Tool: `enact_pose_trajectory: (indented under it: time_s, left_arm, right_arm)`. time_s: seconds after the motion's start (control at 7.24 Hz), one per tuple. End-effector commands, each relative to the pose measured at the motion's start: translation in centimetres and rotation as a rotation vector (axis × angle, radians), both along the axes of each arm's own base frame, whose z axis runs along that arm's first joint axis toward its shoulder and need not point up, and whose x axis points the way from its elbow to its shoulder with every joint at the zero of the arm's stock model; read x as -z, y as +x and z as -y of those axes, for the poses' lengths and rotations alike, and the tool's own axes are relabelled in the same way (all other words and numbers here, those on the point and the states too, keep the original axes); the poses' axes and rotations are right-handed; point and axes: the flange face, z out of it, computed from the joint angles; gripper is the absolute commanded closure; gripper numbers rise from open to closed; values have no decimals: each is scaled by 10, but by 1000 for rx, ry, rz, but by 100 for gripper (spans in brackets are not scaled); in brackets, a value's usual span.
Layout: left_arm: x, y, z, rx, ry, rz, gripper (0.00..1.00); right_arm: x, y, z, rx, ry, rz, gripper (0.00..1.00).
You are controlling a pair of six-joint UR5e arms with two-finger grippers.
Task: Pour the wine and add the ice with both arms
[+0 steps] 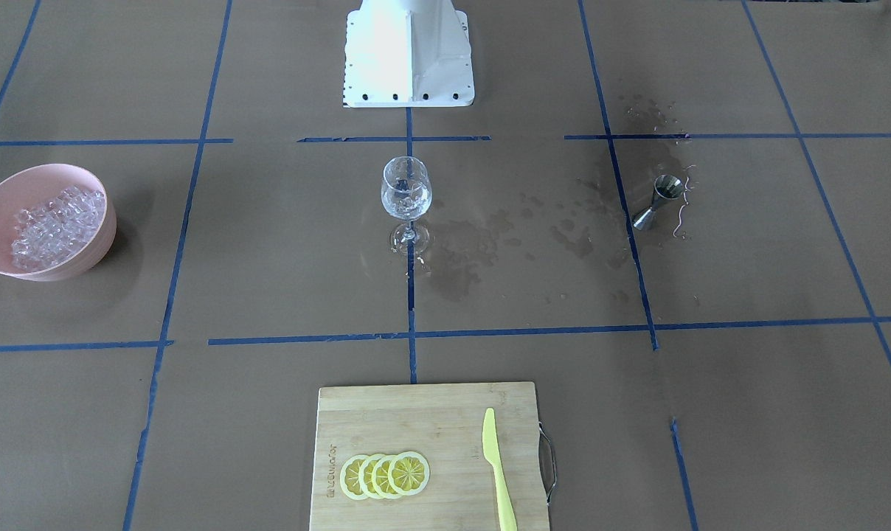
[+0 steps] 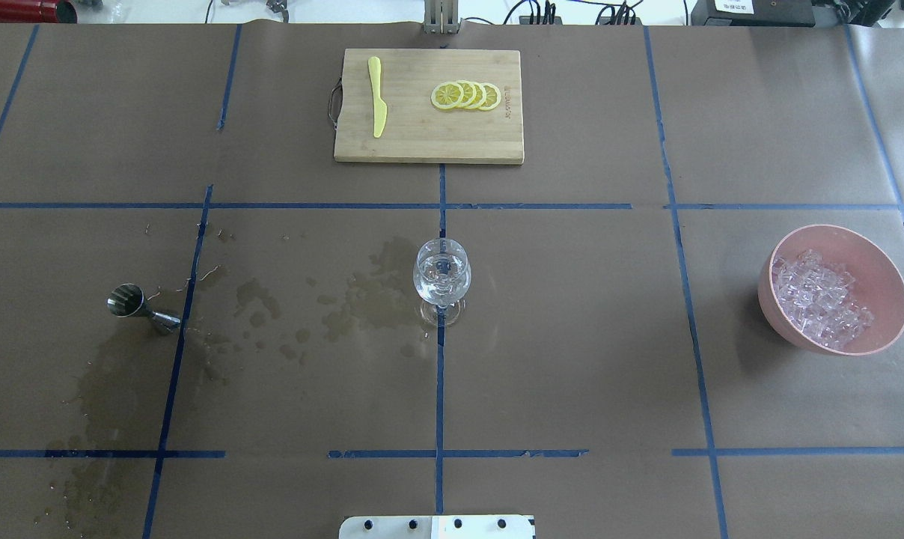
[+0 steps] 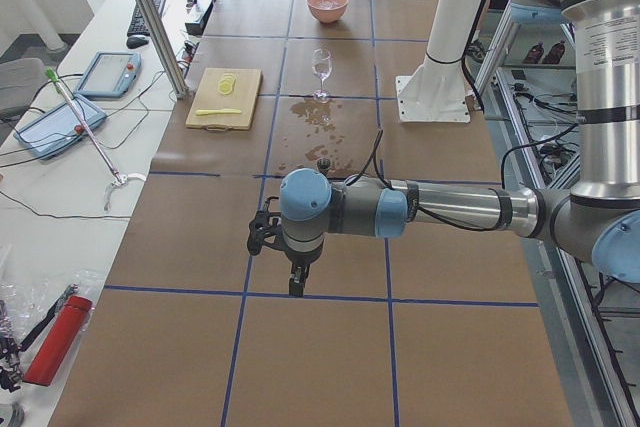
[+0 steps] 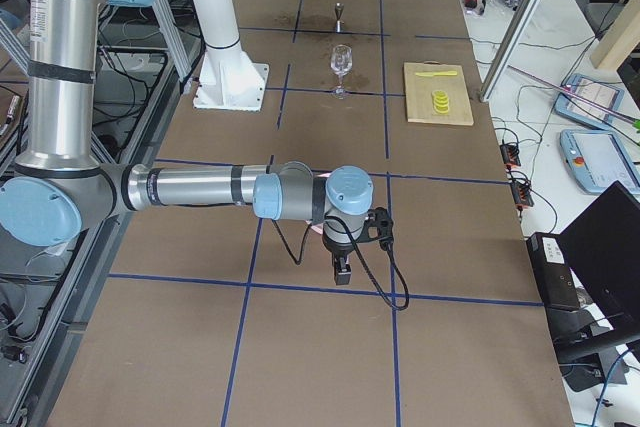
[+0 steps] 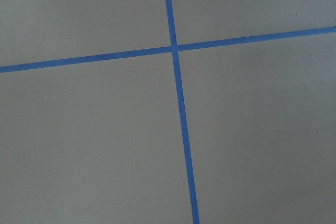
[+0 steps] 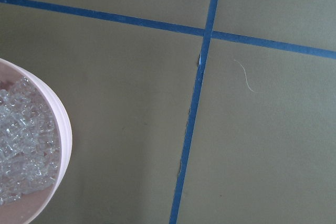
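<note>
A clear wine glass [image 1: 406, 193] [image 2: 442, 277] stands upright at the table's middle, with clear, glassy contents in its bowl. Wine itself is out of view. The ice [image 1: 54, 225] [image 2: 819, 296] [image 6: 21, 140] fills a pink bowl [image 1: 105, 236] [image 2: 882, 277] at the robot's right end. Both arms hang beyond the two fixed table views. My left gripper [image 3: 296, 287] points down over bare paper, far from the glass. My right gripper [image 4: 342, 273] points down just beside the bowl. I cannot tell whether either is open or shut.
A steel jigger [image 1: 658, 200] [image 2: 141, 307] stands on the robot's left side amid wet stains [image 2: 362, 299]. A wooden cutting board [image 2: 422, 142] with lemon slices [image 2: 467, 96] and a yellow knife [image 2: 377, 97] lies at the far edge. The white base [image 1: 408, 66] sits near.
</note>
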Motion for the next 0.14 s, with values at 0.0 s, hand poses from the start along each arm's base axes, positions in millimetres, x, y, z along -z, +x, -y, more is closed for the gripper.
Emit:
enact_pose_trajectory:
  time_s: [0.0]
  left_arm:
    - [1, 0, 1, -1, 1, -1, 0]
  right_arm:
    - [0, 0, 0, 0, 0, 0, 0]
